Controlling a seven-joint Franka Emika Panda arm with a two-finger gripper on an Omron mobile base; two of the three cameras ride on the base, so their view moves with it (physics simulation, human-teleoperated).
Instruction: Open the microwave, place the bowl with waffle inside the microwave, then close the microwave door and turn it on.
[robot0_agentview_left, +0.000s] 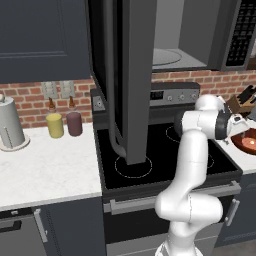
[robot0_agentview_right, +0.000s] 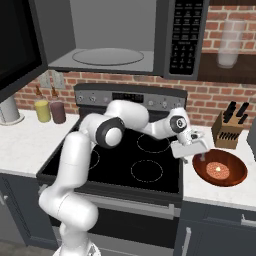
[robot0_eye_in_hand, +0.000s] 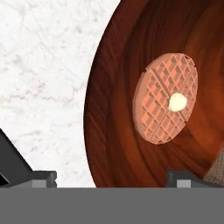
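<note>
Hand view shows us the bowl (robot0_eye_in_hand: 113, 131) from very close: it is reddish-brown and glossy, and it stands on the white marbled desk (robot0_eye_in_hand: 43, 78). Inside it lies the waffle (robot0_eye_in_hand: 162, 105), round, with a grid pattern and a small pale spot near its middle. The two dark fingertips (robot0_eye_in_hand: 43, 177) of the end effector (robot0_eye_in_hand: 111, 178) stand far apart at the bottom, one over the desk and one over the inside of the bowl, with the bowl's rim between them. They are spread wide and pinch nothing.

From the right base view we see the end effector (robot0_agentview_right: 196, 156) hanging just above the near left rim of the bowl (robot0_agentview_right: 235, 175), which is on the desk to the right of the stove (robot0_agentview_right: 145, 170). The waffle (robot0_agentview_right: 218, 170) rests in the middle of the bowl. A knife block (robot0_agentview_right: 229, 131) stands behind the bowl, near the brick wall.

Above the stove the microwave (robot0_agentview_right: 165, 35) is open; we can see its grey inside and the round plate on its floor. Its black button panel (robot0_agentview_right: 186, 35) is at the right. In the left base view the microwave door (robot0_agentview_left: 127, 80) swings out toward us and hides part of the stove. Two small jars (robot0_agentview_left: 65, 124) and a paper towel roll (robot0_agentview_left: 10, 125) stand on the desk at the left.
</note>
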